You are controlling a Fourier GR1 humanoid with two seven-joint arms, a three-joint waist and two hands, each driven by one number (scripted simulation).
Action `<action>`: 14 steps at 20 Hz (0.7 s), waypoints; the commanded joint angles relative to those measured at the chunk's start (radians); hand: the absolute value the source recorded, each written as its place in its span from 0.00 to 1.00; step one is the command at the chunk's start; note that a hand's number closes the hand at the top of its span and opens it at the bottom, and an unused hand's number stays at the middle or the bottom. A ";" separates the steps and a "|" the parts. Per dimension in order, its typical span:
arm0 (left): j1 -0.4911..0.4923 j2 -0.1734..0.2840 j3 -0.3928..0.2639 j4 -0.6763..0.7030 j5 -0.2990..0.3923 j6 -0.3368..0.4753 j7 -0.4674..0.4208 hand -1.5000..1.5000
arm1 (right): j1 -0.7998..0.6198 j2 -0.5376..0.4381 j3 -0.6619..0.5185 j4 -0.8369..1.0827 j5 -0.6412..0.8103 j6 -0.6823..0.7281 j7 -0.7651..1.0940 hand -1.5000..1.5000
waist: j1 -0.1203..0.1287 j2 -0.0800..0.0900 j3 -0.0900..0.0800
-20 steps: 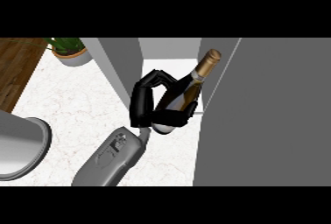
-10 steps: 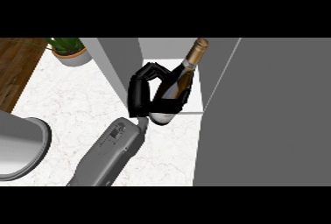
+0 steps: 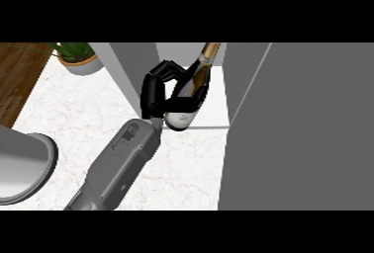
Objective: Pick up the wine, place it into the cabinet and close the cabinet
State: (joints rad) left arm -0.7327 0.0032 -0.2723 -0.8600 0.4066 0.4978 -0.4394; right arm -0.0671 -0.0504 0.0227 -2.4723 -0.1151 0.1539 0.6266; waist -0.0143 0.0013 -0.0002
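Note:
The wine bottle (image 3: 191, 84) is dark with a gold-foil neck. It leans with its neck pointing away from me, its base over the front edge of the cabinet's white floor (image 3: 213, 112). My left hand (image 3: 152, 94) is shut on the bottle's body from the left, fingers curled over its top. The cabinet's grey door (image 3: 306, 128) stands open at the right. My right hand does not show.
The cabinet's grey left wall (image 3: 131, 59) stands just left of my hand. A potted plant (image 3: 76, 58) sits at the back left on the marble counter (image 3: 80, 113). A round grey vessel (image 3: 22, 168) is at the left edge, with wood (image 3: 18, 74) beyond it.
My left hand has carried the bottle farther away from me, deeper into the cabinet's opening, and the forearm has stretched out after it.

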 commanded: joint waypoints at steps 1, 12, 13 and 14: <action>-0.050 0.000 0.011 0.004 -0.035 0.019 0.088 1.00 | 0.087 0.035 0.032 -0.057 -0.030 0.018 -0.056 0.00 | 0.005 -0.002 0.001; -0.246 -0.003 0.104 0.340 0.003 0.010 -0.117 1.00 | 0.005 0.048 0.102 -0.081 -0.005 -0.048 0.043 0.00 | -0.020 0.007 -0.001; -0.243 -0.003 0.103 0.351 0.002 0.023 -0.143 1.00 | 0.068 0.013 0.024 -0.082 -0.087 0.022 0.013 0.00 | -0.020 0.005 0.000; -0.272 0.008 0.137 0.391 -0.010 -0.003 -0.157 1.00 | 0.095 0.049 0.088 -0.067 -0.022 0.005 -0.056 0.00 | -0.023 0.007 0.000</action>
State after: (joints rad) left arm -0.9364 0.0036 -0.1853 -0.5656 0.4075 0.4895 -0.5458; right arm -0.0443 -0.0283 0.0642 -2.4695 -0.1206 0.1556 0.6139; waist -0.0308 0.0051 -0.0001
